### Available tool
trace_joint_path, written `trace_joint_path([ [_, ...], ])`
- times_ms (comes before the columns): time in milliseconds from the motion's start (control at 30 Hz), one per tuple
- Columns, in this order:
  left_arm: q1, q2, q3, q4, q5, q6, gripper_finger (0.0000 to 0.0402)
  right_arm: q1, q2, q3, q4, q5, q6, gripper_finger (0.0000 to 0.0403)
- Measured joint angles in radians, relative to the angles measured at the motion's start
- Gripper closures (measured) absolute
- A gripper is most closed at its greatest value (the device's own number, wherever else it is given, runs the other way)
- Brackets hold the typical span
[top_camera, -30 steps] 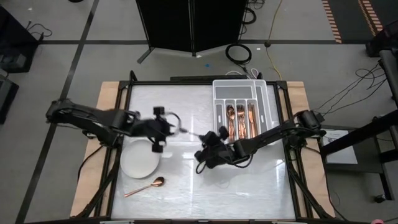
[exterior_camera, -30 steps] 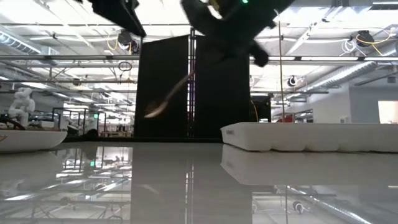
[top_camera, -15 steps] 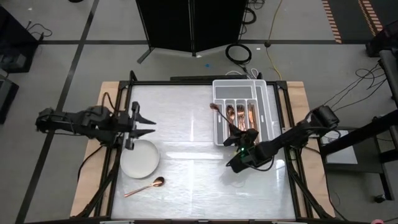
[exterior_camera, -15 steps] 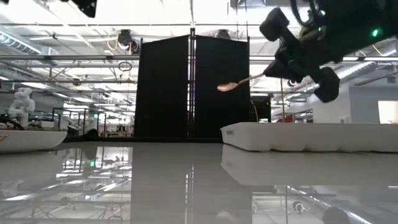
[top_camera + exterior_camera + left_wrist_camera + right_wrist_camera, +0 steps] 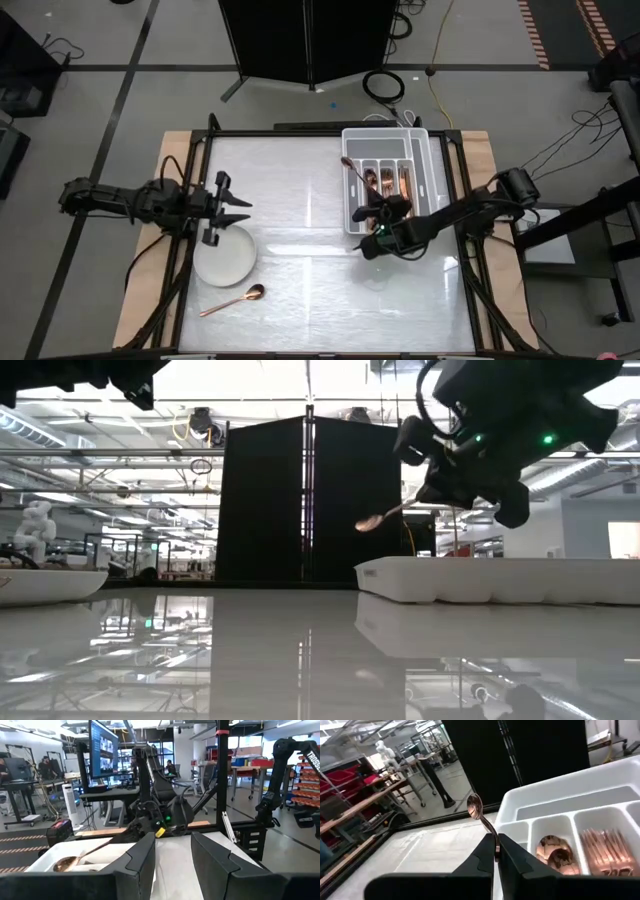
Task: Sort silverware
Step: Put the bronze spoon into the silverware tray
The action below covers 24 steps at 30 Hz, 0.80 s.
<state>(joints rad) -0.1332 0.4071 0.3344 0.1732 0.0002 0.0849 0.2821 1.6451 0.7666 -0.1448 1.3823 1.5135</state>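
Item: spoon [image 5: 358, 180], clamped by right gripper [image 5: 378, 215] at frame centre-right; long axis up-left over tray [image 5: 425, 150] compartments. Left gripper [image 5: 236, 206], empty, half-open, far left.

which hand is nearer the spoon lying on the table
Left. The left hand hovers over the plate's upper edge, just up-table from the loose spoon. The right hand is across the table at the tray, holding another spoon.

Bright overhead strip lights are glaring off the glossy worktop [image 5: 300, 270], mirroring the ceiling in the low view (streaks across the middle from above). Near fingers [image 5: 140, 865] are showing soft, slightly out of focus.
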Motion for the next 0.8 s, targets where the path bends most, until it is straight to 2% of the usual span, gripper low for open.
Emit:
trace_joint_path([
  [133, 0.000, 0.000, 0.000, 0.015, 0.008, -0.001, 0.0274, -0.028, 0.000, 0.000, -0.089, -0.032, 0.030, 0.0403],
  [233, 0.000, 0.000, 0.000, 0.013, 0.016, 0.000, 0.0274, -0.058, -0.002, 0.000, -0.294, -0.089, 0.206, 0.0403],
  [333, 0.000, 0.001, 0.000, 0.004, 0.017, -0.001, 0.0274, -0.083, -0.007, 0.000, -0.519, -0.195, 0.389, 0.0403],
  [433, 0.000, 0.001, 0.000, 0.002, 0.017, -0.002, 0.0274, -0.073, -0.009, 0.017, -0.645, -0.259, 0.488, 0.0403],
  [600, 0.000, 0.001, 0.000, 0.013, 0.016, -0.001, 0.0274, -0.049, -0.009, 0.086, -0.708, -0.345, 0.514, 0.0403],
  [800, 0.000, 0.001, 0.000, 0.045, 0.018, -0.020, 0.0274, -0.053, -0.006, 0.225, -0.816, -0.319, 0.504, 0.0403],
])
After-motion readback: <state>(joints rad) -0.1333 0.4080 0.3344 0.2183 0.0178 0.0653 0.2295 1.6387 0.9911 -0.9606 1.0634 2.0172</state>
